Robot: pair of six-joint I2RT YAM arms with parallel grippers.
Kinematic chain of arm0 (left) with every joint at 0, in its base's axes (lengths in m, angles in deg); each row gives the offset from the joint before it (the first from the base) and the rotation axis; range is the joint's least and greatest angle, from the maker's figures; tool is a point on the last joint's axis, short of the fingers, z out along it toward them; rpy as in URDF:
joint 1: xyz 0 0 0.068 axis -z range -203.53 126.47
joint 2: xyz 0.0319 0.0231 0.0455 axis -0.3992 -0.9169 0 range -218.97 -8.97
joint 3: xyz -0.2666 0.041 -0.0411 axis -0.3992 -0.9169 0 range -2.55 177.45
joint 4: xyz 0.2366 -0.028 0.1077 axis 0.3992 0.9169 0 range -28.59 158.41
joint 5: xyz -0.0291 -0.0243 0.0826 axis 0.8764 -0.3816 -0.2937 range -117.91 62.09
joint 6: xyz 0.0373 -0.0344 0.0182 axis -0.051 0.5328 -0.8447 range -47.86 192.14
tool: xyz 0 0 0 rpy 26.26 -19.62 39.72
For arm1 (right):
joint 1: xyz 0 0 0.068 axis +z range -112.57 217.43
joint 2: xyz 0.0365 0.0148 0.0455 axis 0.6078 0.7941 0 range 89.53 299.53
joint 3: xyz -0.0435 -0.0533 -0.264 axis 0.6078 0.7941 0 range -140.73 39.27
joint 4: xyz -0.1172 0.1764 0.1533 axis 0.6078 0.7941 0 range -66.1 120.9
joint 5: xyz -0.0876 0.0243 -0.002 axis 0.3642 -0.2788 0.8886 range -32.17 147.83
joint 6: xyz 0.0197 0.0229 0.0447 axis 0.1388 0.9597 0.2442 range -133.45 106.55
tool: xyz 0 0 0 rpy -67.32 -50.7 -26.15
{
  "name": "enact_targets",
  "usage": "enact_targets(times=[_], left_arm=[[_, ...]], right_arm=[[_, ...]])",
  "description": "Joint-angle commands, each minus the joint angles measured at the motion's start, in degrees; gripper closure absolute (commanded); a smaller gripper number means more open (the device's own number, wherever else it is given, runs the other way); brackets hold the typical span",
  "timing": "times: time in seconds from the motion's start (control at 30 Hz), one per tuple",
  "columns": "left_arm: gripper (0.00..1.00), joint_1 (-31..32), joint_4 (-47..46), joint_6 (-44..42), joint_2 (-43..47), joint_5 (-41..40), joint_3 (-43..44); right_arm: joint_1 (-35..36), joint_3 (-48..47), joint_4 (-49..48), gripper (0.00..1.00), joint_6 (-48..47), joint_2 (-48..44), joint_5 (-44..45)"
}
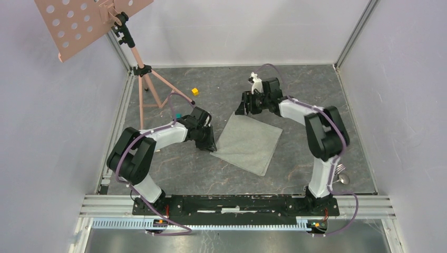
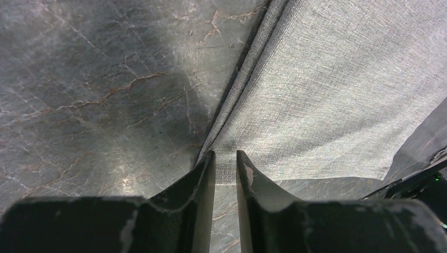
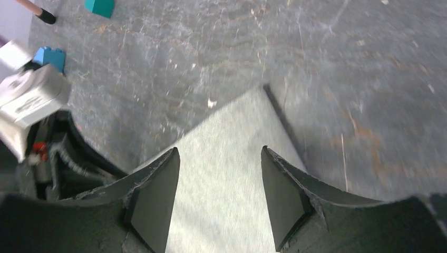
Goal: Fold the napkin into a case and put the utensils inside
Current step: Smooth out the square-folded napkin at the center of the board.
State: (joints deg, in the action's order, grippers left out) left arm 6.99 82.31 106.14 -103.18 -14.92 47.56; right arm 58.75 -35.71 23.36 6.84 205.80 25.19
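While right gripper (image 3: pixel 219 150) hangs open over a napkin (image 1: pixel 248 142) corner, left gripper (image 2: pixel 225 154) sits narrow-jawed at another. Pinching — cannot tell.

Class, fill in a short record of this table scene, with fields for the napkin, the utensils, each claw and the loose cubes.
napkin: lying folded, in layers, mid-table
utensils: by the right arm's base, partly hidden, outside the napkin
left claw: nearly closed at the napkin's left corner; grip unclear
right claw: open, over the napkin's far corner
yellow cube: far side, apart from the napkin
teal cube: beside the left arm
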Motion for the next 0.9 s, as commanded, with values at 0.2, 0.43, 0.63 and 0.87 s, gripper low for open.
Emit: enact_targets(times=[0.2,0.43,0.63,0.87], left_arm=[[0.7,2.19,5.52,2.92,1.88,-0.52,-2.9],[0.68,4.27,3.64,5.44,7.59,0.06,-7.76],[0.63,5.67,3.02,4.16,10.62,3.44,-10.03],[0.63,10.86,-2.99,9.14,11.21,7.43,-11.2]], right_arm=[[-2.74,24.21,8.38,0.37,-7.73,-28.04,10.36],[-2.92,30.33,8.54,0.39,-11.21,-30.57,17.48],[-3.09,27.22,10.36,0.39,-13.95,-25.42,26.08],[-3.31,19.78,13.87,0.39,-18.19,-19.31,35.37]])
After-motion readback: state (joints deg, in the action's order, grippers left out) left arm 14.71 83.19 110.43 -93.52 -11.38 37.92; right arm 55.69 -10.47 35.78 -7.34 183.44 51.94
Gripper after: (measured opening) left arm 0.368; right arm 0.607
